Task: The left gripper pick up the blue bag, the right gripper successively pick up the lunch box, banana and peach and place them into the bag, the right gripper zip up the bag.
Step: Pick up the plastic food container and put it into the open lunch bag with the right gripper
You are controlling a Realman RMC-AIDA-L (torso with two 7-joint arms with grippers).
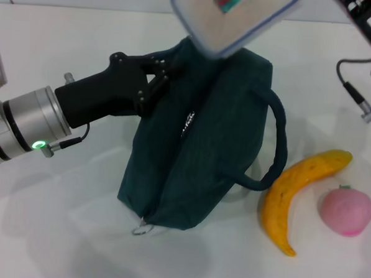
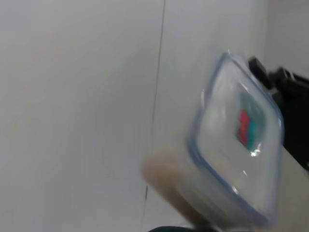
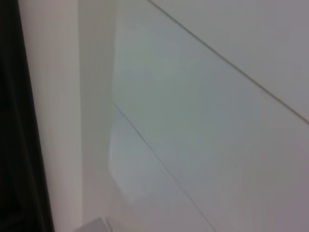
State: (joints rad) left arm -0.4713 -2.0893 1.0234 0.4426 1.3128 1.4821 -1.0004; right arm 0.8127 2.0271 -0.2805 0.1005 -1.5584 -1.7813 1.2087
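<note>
Left gripper (image 1: 159, 75) pinches the blue bag's (image 1: 197, 146) rim; lunch box (image 1: 232, 17) tilts above (right gripper's fingers at its edge).

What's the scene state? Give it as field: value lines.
bag: blue bag upright on table, top held by left gripper
lunch box: lunch box tilted in the air above the bag
banana: banana on table beside bag
peach: peach beside banana
right gripper: holding the lunch box
</note>
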